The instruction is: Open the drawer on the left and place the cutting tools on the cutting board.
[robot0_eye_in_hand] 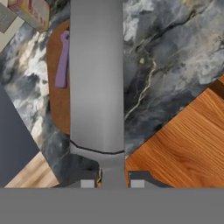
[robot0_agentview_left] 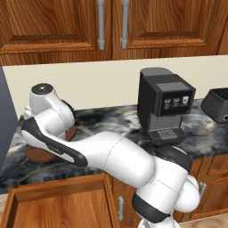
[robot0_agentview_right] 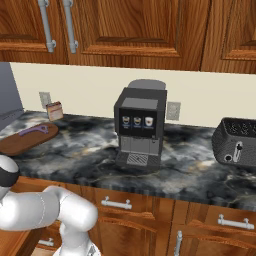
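Jaws clamped tight on a grey knife [robot0_eye_in_hand: 97, 74], gripper [robot0_eye_in_hand: 113, 180] pinching its handle at the bottom of the hand view so the broad blade runs straight up the middle. Under it on one side is the open drawer [robot0_agentview_left: 58, 205], reddish wood, pulled out below the desk edge at the lower left of the left base view. Just past that comes the dark marbled desk [robot0_agentview_right: 90, 150]. The blade hangs over the cutting board [robot0_agentview_right: 22, 140], which sits on the desk toward the left end, brown with rounded ends. The purple tool [robot0_agentview_right: 34, 131] is lying flat on the board, beside the blade in the hand view, not touching it as far as I can tell. Further back, a small tan box with red stripes [robot0_agentview_right: 54, 111] leans at the wall behind the board. Off to the right are the coffee machine [robot0_agentview_right: 140, 127] and then a black toaster [robot0_agentview_right: 235, 137], with the upper cabinets [robot0_agentview_right: 130, 30] above.
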